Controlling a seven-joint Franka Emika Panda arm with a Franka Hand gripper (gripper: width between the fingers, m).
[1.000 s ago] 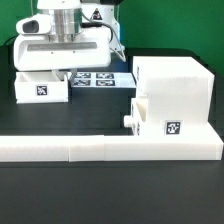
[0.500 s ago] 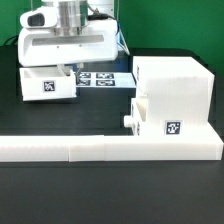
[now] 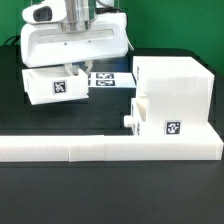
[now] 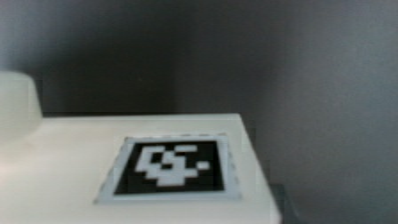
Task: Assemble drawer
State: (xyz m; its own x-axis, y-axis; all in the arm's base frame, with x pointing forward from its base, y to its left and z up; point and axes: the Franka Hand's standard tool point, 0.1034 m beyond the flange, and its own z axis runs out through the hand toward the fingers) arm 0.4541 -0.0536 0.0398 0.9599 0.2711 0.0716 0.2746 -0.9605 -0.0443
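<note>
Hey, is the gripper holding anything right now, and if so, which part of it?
Apparently the loose tray, lifted and tilted under the gripper; the exact grip point is hidden.

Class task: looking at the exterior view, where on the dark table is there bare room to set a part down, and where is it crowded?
Free: the dark strip between the tray and the low white wall, and the table in front of that wall. Crowded: the exterior view's right, filled by the housing, and the back, where the gripper meets the tray beside the marker board.
</note>
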